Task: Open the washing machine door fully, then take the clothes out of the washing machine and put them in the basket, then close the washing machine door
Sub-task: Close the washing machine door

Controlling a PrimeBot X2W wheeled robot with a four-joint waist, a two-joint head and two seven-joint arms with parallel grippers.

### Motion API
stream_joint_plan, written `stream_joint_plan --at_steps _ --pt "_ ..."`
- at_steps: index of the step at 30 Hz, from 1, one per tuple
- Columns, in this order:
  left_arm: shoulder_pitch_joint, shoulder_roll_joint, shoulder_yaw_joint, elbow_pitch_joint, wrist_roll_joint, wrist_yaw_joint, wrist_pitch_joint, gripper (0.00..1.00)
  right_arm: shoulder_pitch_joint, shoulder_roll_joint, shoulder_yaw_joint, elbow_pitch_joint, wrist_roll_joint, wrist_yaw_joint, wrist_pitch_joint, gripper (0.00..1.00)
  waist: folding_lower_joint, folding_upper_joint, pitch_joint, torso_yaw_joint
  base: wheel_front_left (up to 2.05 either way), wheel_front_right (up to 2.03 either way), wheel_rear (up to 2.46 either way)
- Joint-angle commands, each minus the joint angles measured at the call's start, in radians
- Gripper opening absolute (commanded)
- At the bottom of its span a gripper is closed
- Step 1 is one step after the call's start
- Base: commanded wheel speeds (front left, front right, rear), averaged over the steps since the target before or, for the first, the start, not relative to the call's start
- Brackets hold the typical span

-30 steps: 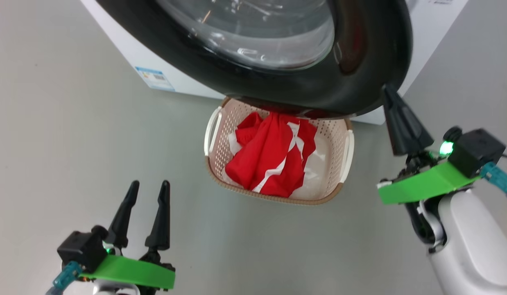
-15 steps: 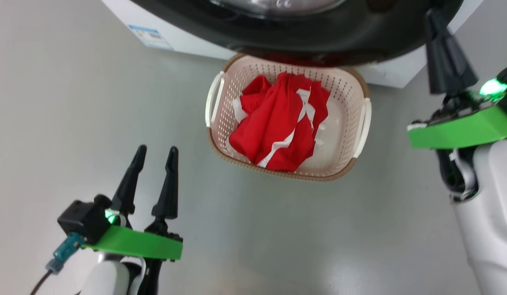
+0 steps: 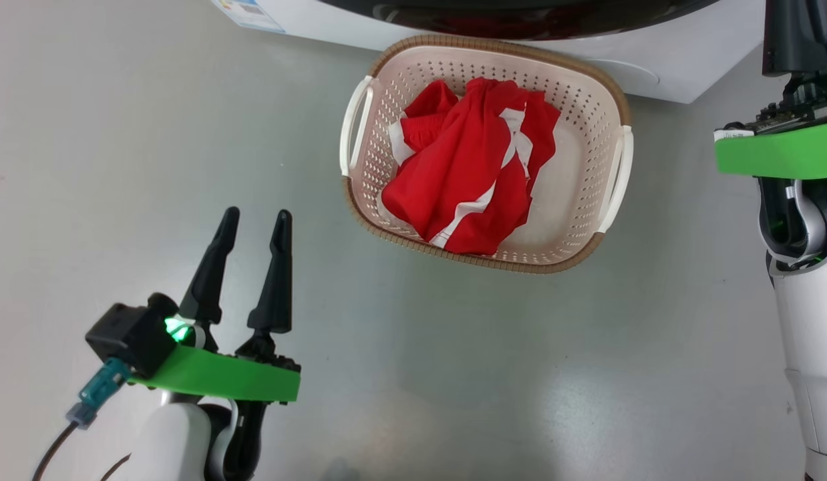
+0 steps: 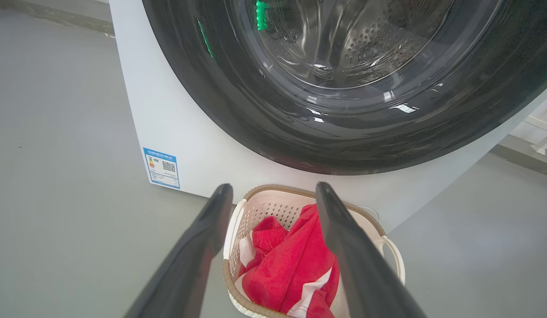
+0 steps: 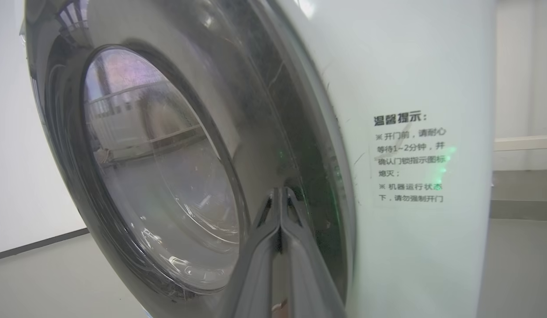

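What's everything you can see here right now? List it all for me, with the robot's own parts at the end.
washing machine: one, white, standing on the floor behind the basket
washing machine door: one, glossy black rim with clear glass, on the machine's front
blue label: one, blue and white, low on the machine's front corner
notice sticker: one, dark print, on the front panel beside the door
basket: one, cream with brown rim and white handles, on the floor before the machine
clothes: one heap, red with white stripes, inside the basket
floor: one, grey
left pincer: one, dark, open, beside the basket
right pincer: one, dark, shut, up by the door's rim
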Motion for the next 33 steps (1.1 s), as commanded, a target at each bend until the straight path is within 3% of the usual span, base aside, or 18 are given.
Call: stream_joint_plan --at_steps 1,10,18,21,23,25,33 --pt "-0.006 0.020 0.031 -0.023 -0.005 0.009 -0.005 1.00 -0.040 0.004 -0.012 -0.027 0.009 -0.002 -0.002 0.00 0.0000 0.0000 0.005 0.003 0.00 0.00 0.00" --pt "-0.010 0.020 0.037 -0.012 0.007 0.007 -0.005 1.00 -0.055 0.004 0.002 -0.015 0.011 -0.002 -0.002 0.00 0.0000 0.0000 -0.008 -0.002 0.00 0.00 0.00" --pt "0.020 0.020 0.056 0.005 0.027 0.004 -0.005 1.00 0.072 0.021 0.059 0.019 0.024 -0.002 -0.002 0.00 0.0000 0.0000 -0.074 -0.024 0.00 0.00 0.00" --pt "0.033 0.020 0.067 0.012 0.037 0.003 -0.005 1.00 0.138 0.022 0.080 0.020 0.031 -0.002 -0.002 0.28 0.0000 0.0000 -0.102 -0.035 0.00 0.00 0.00" --pt "0.044 0.020 0.076 0.014 0.047 0.001 -0.005 1.00 0.179 0.022 0.090 0.021 0.034 -0.002 -0.002 0.55 0.0000 0.0000 -0.120 -0.045 0.00 0.00 0.00" --pt "0.054 0.020 0.086 0.017 0.059 0.000 -0.005 1.00 0.217 0.019 0.107 0.023 0.034 -0.002 -0.002 0.97 0.0000 0.0000 -0.138 -0.056 0.00 0.00 0.00" --pt "0.096 0.020 0.117 0.030 0.103 -0.005 -0.005 1.00 0.337 0.029 0.122 0.020 0.039 -0.002 -0.002 1.00 0.0000 0.0000 -0.206 -0.100 0.00 0.00 0.00"
